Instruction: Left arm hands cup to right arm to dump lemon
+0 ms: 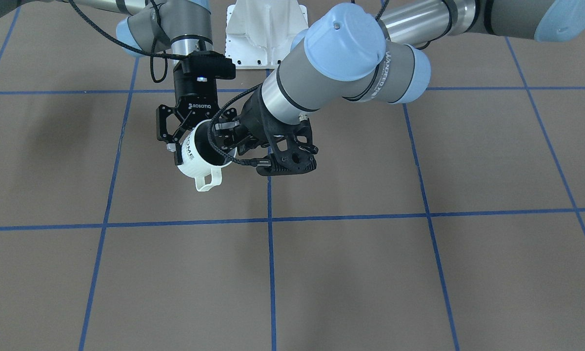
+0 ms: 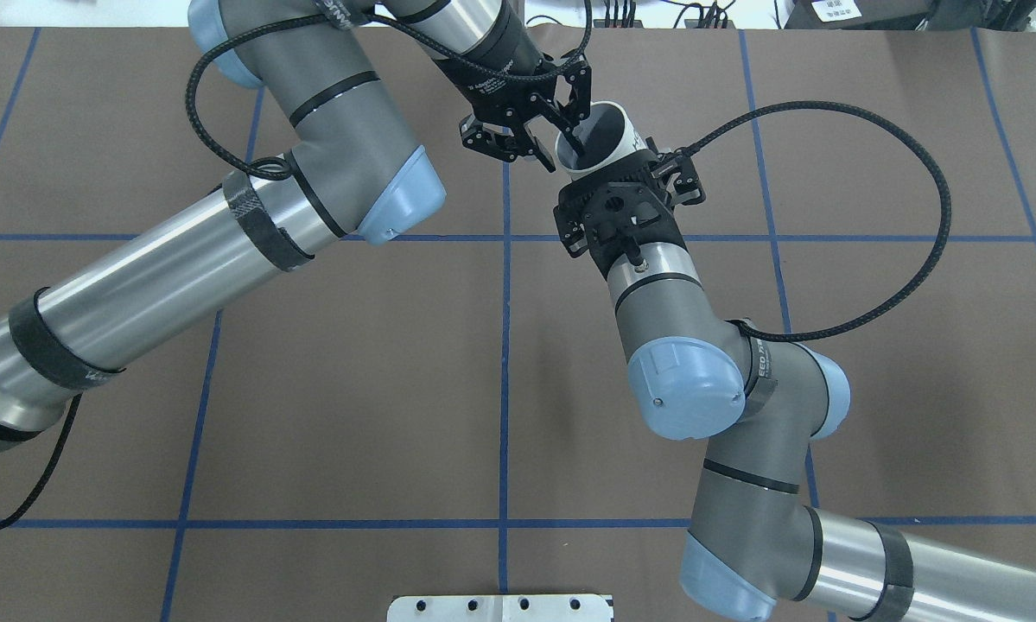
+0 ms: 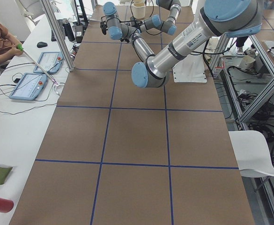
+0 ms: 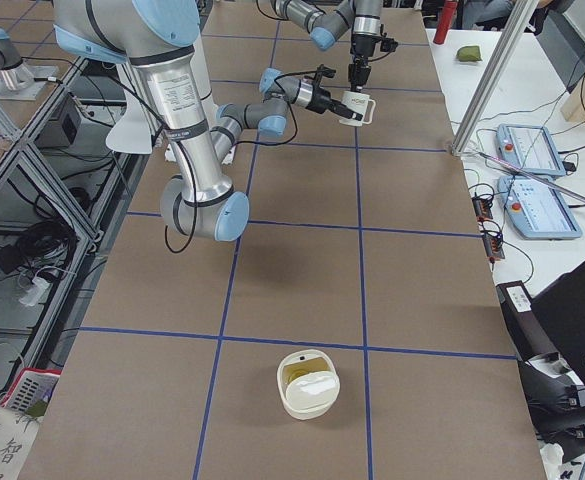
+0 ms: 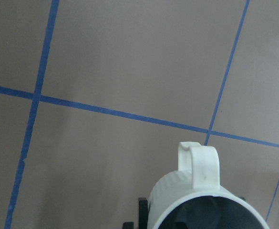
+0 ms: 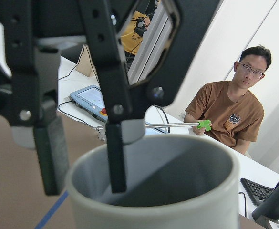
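The white ribbed cup (image 1: 194, 168) with "HOME" lettering hangs tilted above the table, its handle (image 1: 208, 181) pointing away from the robot. My left gripper (image 1: 224, 136) reaches in from above. One finger is inside the mouth and one outside, closing on the cup's rim (image 6: 177, 210). My right gripper (image 1: 199, 146) straddles the cup's (image 2: 630, 136) body from behind, its fingers (image 1: 169, 145) against the sides. The left wrist view shows the cup (image 5: 196, 186) from its mouth side. The lemon is hidden; only the grey inside shows.
A cream tub (image 4: 307, 385) stands on the table far toward the robot's right end. The white base plate (image 1: 268, 34) is at the robot's side. A seated person (image 6: 230, 114) with a green-tipped rod, and tablets (image 4: 532, 170), are beyond the table's far edge.
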Robot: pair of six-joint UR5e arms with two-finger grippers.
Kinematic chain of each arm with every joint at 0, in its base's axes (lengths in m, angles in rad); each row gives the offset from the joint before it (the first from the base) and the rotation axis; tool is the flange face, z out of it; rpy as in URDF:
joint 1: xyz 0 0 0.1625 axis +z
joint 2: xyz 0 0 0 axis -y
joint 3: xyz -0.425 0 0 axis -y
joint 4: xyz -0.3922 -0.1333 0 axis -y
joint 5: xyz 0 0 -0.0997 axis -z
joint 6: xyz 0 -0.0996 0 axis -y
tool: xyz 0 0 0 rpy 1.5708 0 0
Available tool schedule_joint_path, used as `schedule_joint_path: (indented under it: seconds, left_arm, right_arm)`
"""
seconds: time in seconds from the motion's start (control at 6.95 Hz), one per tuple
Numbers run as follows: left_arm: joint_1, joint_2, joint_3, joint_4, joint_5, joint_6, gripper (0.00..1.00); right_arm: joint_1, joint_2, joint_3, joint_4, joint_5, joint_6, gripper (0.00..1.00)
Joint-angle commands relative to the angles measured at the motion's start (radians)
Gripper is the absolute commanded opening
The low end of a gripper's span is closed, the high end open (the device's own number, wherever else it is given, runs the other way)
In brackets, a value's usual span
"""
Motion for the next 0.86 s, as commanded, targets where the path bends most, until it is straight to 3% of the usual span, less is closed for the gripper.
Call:
schedule_joint_path:
  seconds: [0.0, 0.14, 0.29, 0.72]
  left_arm:
    - [0.0, 0.002, -0.001, 0.0, 0.0, 0.002, 0.38]
    - [0.003, 0.002, -0.001, 0.003, 0.0, -0.002, 0.03]
    - [0.001, 0.003, -0.001, 0.007, -0.012, -0.002, 0.0]
    - [-0.025, 0.005, 0.004, 0.014, -0.049, -0.001, 0.0]
  right_arm:
    - [0.0, 0.0, 0.001, 0.0, 0.001, 0.0, 0.4]
    - [0.0, 0.001, 0.001, 0.0, -0.001, 0.0, 0.42]
    - [0.0, 0.003, 0.001, 0.0, 0.001, 0.0, 0.97]
    - [0.0, 0.003, 0.006, 0.002, 0.005, 0.009, 1.0]
